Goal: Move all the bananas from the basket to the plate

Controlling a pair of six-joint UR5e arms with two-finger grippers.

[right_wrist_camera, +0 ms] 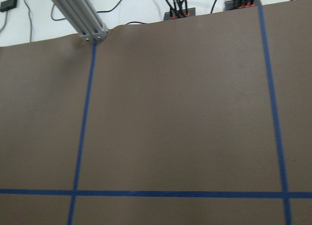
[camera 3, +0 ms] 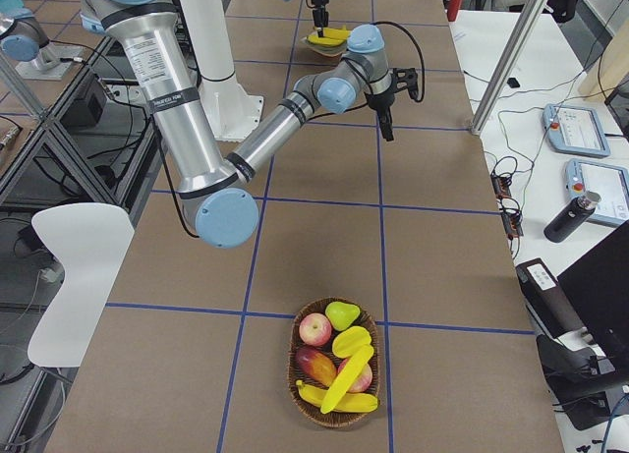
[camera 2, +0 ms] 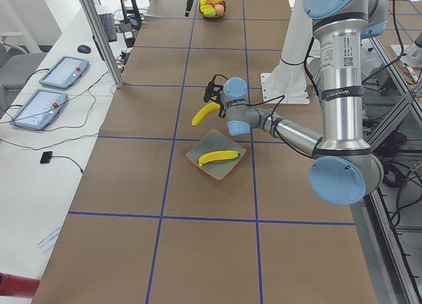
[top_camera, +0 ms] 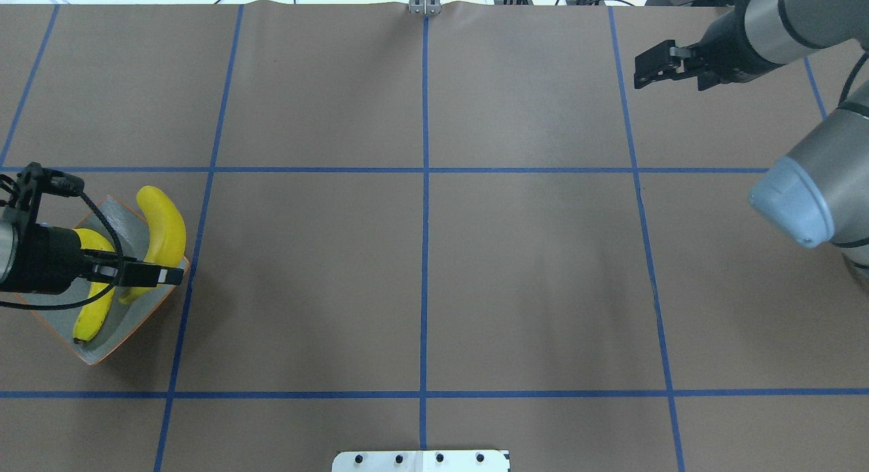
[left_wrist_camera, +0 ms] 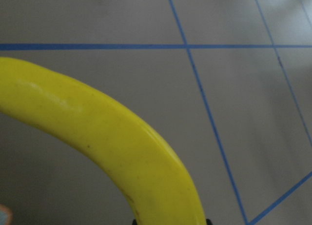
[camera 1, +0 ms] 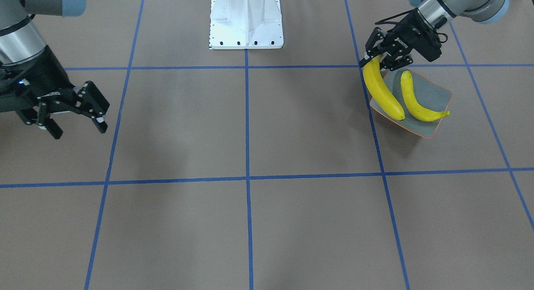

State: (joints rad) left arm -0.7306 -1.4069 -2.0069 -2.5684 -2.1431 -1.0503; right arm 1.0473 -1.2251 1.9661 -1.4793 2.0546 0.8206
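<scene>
The left gripper [camera 1: 380,58] pinches one end of the held banana [camera 1: 381,92]; its long axis runs down and away from the claw, over the plate [camera 1: 434,94] rim, roughly parallel to the second banana [camera 1: 415,102] lying on it; judged: shift toward the plate's middle before release. The right gripper [camera 1: 79,129] is spread, empty, and nearer the basket [camera 3: 293,360].

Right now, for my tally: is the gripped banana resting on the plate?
No: the left gripper holds the banana raised, clear of the plate in the side view.
</scene>
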